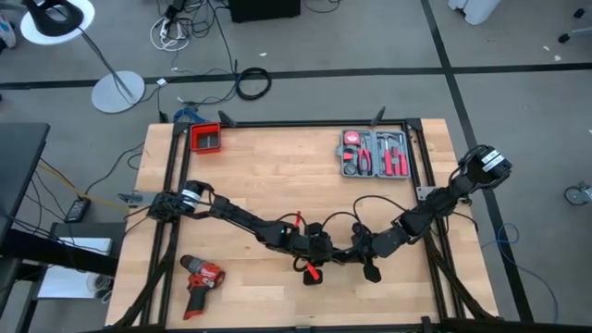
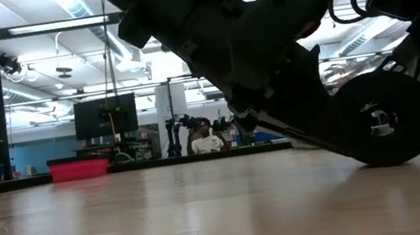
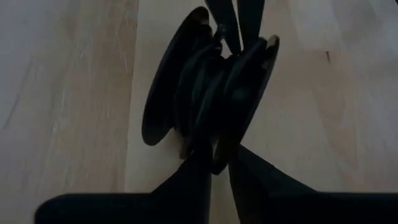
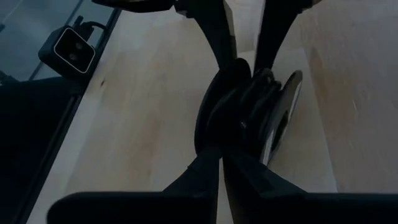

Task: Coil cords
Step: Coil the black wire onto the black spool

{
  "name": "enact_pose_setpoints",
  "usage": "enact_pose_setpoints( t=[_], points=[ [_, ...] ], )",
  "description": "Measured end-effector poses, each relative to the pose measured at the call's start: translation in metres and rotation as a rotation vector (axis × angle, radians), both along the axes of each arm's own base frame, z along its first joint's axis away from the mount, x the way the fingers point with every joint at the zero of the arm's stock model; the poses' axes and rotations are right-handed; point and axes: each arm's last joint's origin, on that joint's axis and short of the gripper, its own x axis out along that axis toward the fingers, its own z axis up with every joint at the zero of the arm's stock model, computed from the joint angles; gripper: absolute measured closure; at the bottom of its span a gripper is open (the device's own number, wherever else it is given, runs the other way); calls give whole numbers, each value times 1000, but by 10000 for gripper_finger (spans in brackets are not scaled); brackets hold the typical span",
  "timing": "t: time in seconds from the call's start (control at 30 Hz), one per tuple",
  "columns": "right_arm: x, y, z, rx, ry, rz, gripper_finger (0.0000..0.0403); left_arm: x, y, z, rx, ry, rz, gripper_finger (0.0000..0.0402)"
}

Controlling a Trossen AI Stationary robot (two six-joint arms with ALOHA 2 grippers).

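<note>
Black cord point(image 3: 208, 99) wound on a spool sits near the middle of the wooden table point(image 1: 277, 176), toward the near edge, and both grippers meet on it: the left gripper point(image 3: 217, 152) pinches the windings from the left, the right gripper point(image 4: 222, 149) clamps them from the right. Red drill point(image 1: 201, 276) lies near-left, apart.

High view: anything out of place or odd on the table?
Nothing stands out. The left gripper and right gripper both clamp the cord spool mid-table; the red drill lies on its side near the left arm, and the tool case sits square.
</note>
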Motion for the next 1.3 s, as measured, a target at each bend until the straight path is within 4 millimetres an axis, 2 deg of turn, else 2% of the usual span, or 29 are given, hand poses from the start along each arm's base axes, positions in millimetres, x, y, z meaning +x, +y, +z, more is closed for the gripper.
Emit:
enact_pose_setpoints(
  t=[0.13, 1.3],
  points=[
    [0, 0, 0, 2, 2, 3, 376, 0, -1, 0, -14, 7, -17, 336],
    [0, 0, 0, 4, 5, 11, 378, -4, -2, -4, -24, 69, -86, 339]
  ],
)
